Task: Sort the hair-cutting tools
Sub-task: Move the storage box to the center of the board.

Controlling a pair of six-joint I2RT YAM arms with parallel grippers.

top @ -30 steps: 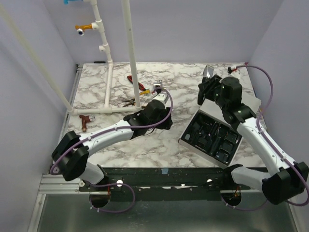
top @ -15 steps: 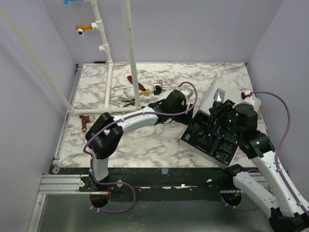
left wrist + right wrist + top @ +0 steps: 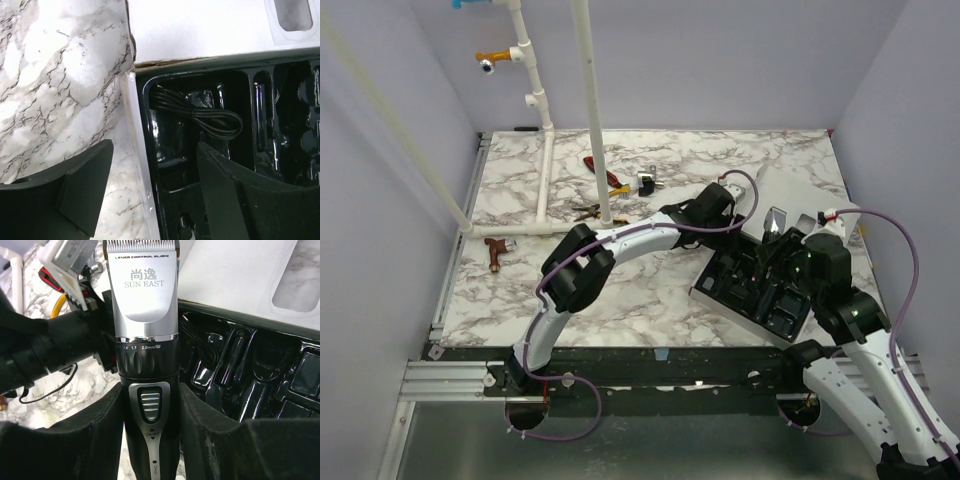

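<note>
The slim black clipper [image 3: 145, 335] with its silver blade end [image 3: 777, 222] stands upright between the pads of my right gripper [image 3: 150, 415], which is shut on its body above the black moulded tray [image 3: 730, 308]. My left gripper [image 3: 155, 195] is open and empty. It straddles the tray's left rim [image 3: 135, 150], with one finger [image 3: 85, 190] over the marble and the other [image 3: 225, 195] over the tray. A coiled black cord [image 3: 200, 112] lies in the compartment just ahead of it. In the top view the left gripper [image 3: 730, 232] is at the tray's far-left corner.
The box's white lid [image 3: 795, 190] lies open behind the tray. Red- and yellow-handled tools [image 3: 605, 178] and white pipes [image 3: 545, 180] sit at the back left. A reddish-brown T-shaped piece [image 3: 496, 247] lies near the left edge. The left arm [image 3: 50, 350] is close beside the clipper.
The right arm came down from the back toward the tray, still gripping the clipper. The left arm stretched right to the tray's corner and its jaws opened wider.
</note>
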